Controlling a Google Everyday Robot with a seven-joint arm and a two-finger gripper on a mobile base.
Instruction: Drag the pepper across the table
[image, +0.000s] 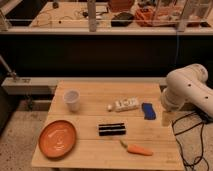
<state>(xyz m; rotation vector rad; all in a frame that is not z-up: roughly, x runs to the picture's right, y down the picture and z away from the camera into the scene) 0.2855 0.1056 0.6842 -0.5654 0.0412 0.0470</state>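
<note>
Long orange pepper (138, 149) with green stem end is seen lying on light wooden table (90, 152), lower right of frame, near front edge. White robot arm (187, 87) is bent down at right of frame. Gripper (166, 118) is hung low at table's right edge, just right of blue object (148, 110), well apart from pepper. How far it is opened cannot be told. Pepper is not held.

Round orange plate (57, 138) sits lower left. White cup (72, 100) is stood upright upper left. White bottle (123, 104) is laid on its side at centre, black rectangular block (111, 129) below it.
</note>
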